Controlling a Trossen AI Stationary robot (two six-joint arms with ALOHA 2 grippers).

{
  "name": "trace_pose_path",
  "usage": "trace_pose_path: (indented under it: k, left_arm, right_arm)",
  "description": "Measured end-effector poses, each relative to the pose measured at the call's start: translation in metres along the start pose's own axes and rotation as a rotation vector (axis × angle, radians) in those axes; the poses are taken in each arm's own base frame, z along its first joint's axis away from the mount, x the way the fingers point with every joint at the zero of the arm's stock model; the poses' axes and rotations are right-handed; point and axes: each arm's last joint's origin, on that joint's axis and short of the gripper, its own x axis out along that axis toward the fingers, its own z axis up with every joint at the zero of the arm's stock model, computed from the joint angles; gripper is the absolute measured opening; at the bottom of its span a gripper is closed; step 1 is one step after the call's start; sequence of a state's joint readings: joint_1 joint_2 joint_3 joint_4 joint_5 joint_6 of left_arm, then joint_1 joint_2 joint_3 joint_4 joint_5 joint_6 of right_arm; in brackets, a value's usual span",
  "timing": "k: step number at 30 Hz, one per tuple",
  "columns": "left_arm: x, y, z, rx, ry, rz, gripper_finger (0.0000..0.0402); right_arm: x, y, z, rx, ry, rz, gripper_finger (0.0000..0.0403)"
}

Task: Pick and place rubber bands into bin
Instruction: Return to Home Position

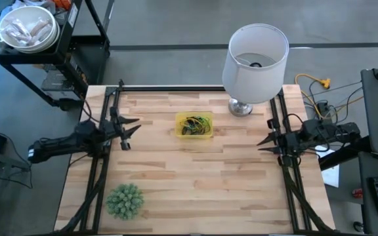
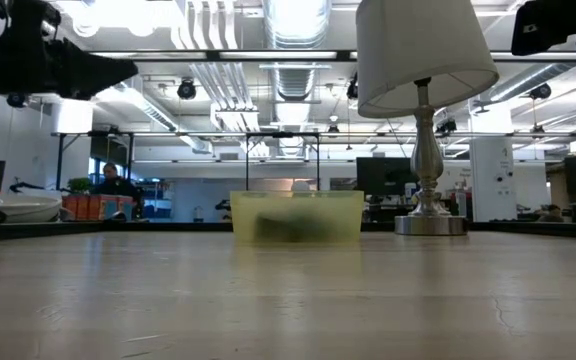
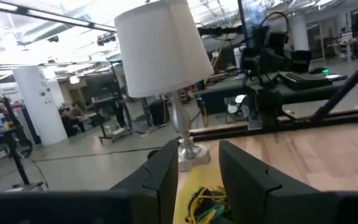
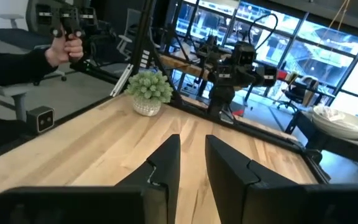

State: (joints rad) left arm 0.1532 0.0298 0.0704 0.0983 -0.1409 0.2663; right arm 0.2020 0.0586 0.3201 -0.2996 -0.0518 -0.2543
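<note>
Left gripper (image 1: pixel 128 129) at table (image 1: pixel 195 190) left edge, right gripper (image 1: pixel 262 141) opposite, bin (image 1: pixel 178 126) between

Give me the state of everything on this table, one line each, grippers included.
Small square yellow plastic bin: upright, holding bands.
Thin coloured rubber bands: tangled inside the bin.
White-shaded lamp on a silver base: upright, apart from the bin.
Spiky green ball-like plant: upright, nothing touching it.
Left gripper: open, empty, at the table's left edge.
Right gripper: open, empty, at the table's right edge.
</note>
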Motion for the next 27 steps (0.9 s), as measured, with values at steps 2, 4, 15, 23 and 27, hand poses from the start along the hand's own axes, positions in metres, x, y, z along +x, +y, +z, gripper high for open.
trace_pose_path:
  k: [2,4,15,23,27]
  left_arm:
    - [0.001,-0.002,-0.007,-0.011,0.011,-0.004,0.0101]
    - [0.001,-0.005,-0.016,-0.021,0.025,-0.009,0.0101]
    - [0.002,-0.008,-0.019,-0.040,0.025,-0.092,0.0101]
    - [0.003,-0.009,-0.021,-0.038,0.047,-0.101,0.0101]
    - [0.004,-0.009,-0.022,-0.040,0.061,-0.105,0.0101]
  right_arm:
    - [0.000,0.000,-0.001,0.000,0.001,-0.002,0.0072]
    - [0.001,0.000,-0.001,0.000,0.000,-0.002,0.0075]
    - [0.005,0.002,-0.008,-0.003,-0.006,-0.004,0.0079]
    - [0.009,0.002,-0.017,0.036,0.007,-0.018,0.0069]
    - [0.009,0.001,-0.017,0.043,0.009,-0.021,0.0068]
